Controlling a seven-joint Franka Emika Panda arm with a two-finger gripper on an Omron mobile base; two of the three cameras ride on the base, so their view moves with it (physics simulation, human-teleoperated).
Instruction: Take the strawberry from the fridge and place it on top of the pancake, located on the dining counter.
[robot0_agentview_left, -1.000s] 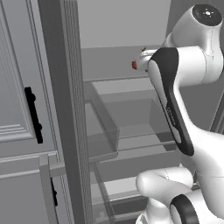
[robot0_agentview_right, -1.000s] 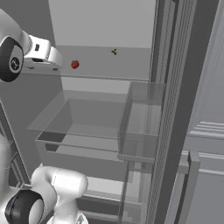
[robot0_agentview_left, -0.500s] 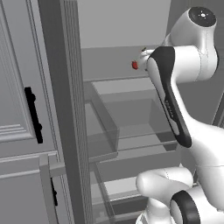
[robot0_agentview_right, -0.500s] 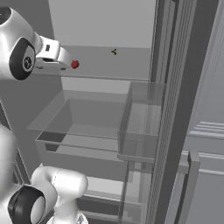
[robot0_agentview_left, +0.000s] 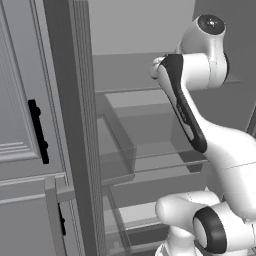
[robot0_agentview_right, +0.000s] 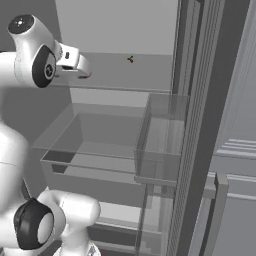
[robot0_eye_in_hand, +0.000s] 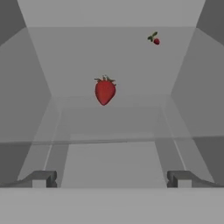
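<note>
pincer (robot0_eye_in_hand: 112, 178) spread, strawberry (robot0_eye_in_hand: 104, 90) ahead, untouched

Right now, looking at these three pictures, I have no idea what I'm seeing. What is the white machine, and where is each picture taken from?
The white machine is a robot arm reaching into an open fridge. Two pictures come from cameras on its base, behind the arm to either side. The third comes from a camera on its hand, looking along the end effector, whose two dark fingertips stand wide apart, holding nothing. Ahead, on a glass shelf, lies the strawberry. A much smaller red thing with a green stem sits farther back. The end effector is at that shelf's height.
</note>
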